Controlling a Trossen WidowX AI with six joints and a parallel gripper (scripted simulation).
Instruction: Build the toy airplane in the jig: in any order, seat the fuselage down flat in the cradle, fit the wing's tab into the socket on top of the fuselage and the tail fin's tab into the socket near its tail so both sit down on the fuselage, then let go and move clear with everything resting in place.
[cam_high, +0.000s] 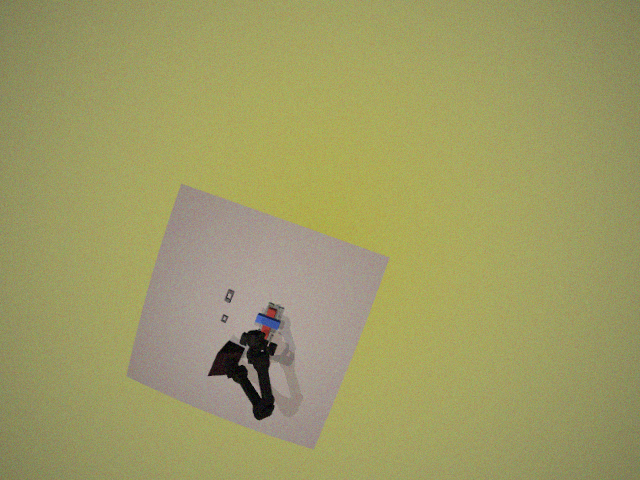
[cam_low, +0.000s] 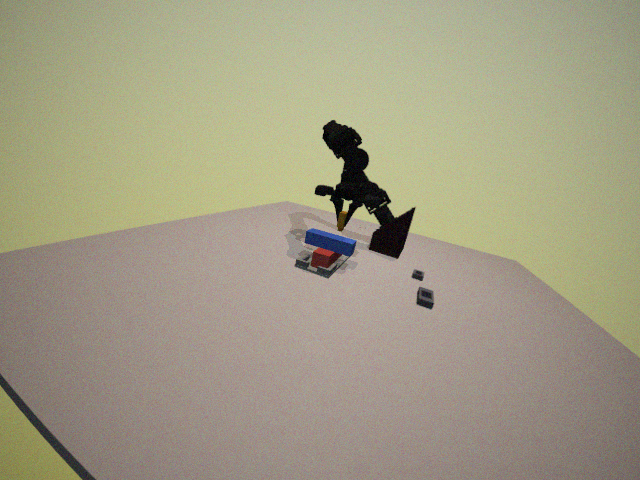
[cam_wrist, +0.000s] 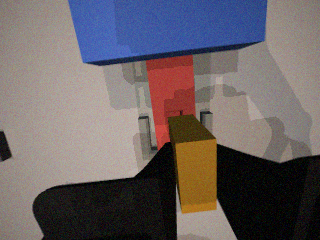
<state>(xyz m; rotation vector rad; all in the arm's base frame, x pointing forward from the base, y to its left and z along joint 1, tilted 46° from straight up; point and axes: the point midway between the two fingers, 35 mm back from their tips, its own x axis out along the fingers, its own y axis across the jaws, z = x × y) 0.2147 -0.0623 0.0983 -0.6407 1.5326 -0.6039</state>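
Observation:
The red fuselage (cam_high: 271, 312) (cam_low: 324, 256) (cam_wrist: 169, 90) lies in the grey cradle (cam_high: 280, 308) (cam_low: 304, 264) (cam_wrist: 144, 128). The blue wing (cam_high: 267, 319) (cam_low: 329, 241) (cam_wrist: 170, 27) sits across the top of the fuselage. My gripper (cam_low: 342, 215) (cam_wrist: 183, 146) is shut on the yellow tail fin (cam_low: 341, 222) (cam_wrist: 196, 180). It holds the fin upright a little above the fuselage's tail end. In the wrist view a dark socket (cam_wrist: 181, 106) shows in the fuselage just ahead of the fin. In the top view the arm hides the fin.
Two small grey empty stands (cam_high: 229, 295) (cam_high: 224, 318) (cam_low: 425, 297) (cam_low: 417, 274) lie on the table (cam_high: 206, 248) (cam_low: 206, 335) to one side of the cradle. The dark wedge-shaped block (cam_high: 225, 359) (cam_low: 392, 237) is the arm's own base.

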